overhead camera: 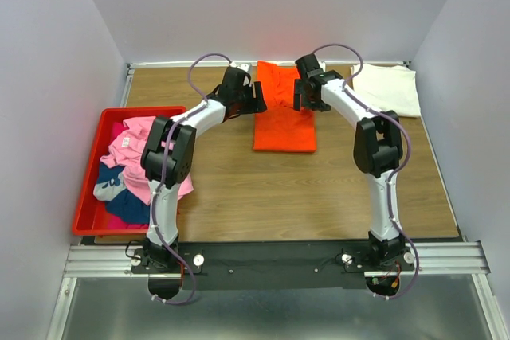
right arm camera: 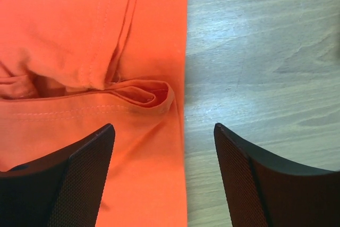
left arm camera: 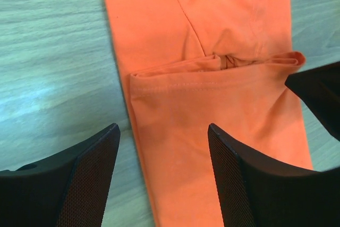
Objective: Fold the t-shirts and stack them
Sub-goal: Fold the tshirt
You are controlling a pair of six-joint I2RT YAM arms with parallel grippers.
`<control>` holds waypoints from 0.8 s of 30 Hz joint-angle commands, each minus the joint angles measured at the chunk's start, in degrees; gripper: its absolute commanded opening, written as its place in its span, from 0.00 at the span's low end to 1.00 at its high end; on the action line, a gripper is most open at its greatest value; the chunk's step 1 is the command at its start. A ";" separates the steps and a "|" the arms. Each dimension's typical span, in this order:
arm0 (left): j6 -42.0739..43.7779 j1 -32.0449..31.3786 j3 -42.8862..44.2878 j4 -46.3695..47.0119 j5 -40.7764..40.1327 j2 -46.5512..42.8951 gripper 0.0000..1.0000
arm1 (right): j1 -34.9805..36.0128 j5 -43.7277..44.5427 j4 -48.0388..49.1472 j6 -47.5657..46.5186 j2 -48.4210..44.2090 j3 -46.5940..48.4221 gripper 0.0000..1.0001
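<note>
A bright orange t-shirt (overhead camera: pixel 283 117) lies partly folded in a long strip at the back middle of the table. My left gripper (overhead camera: pixel 259 99) is open over its left edge; the orange cloth (left arm camera: pixel 212 78) and its folded hem show between and beyond the fingers. My right gripper (overhead camera: pixel 296 99) is open over its right edge (right arm camera: pixel 133 147). Neither holds cloth. A cream-white t-shirt (overhead camera: pixel 388 89) lies folded at the back right. Pink (overhead camera: pixel 131 145) and dark blue (overhead camera: pixel 131 206) t-shirts lie heaped in the bin.
A red plastic bin (overhead camera: pixel 89 185) stands at the left edge of the wooden table (overhead camera: pixel 303 197). Pink cloth spills over its right rim. Grey walls enclose the table on three sides.
</note>
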 commanded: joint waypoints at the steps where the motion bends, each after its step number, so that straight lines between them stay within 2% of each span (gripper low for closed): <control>1: 2.12 0.22 -3.95 3.37 -0.34 -6.23 0.75 | -0.73 -4.18 0.27 -0.38 -5.51 -0.64 0.82; 7: 3.01 -0.13 -13.00 6.02 4.05 -9.58 0.72 | -2.05 -13.14 0.35 0.84 -10.53 -10.46 0.82; 13: 3.10 -0.84 -18.99 7.25 4.94 -11.34 0.66 | -3.01 -23.34 0.62 -1.17 -15.89 -21.11 0.78; 17: 2.48 -1.01 -21.72 7.60 5.20 -12.31 0.63 | -3.19 -24.67 0.62 -0.30 -18.97 -28.76 0.76; 24: 1.69 -1.54 -24.27 7.60 5.91 -13.36 0.61 | -3.37 -25.20 2.20 0.93 -19.24 -32.03 0.73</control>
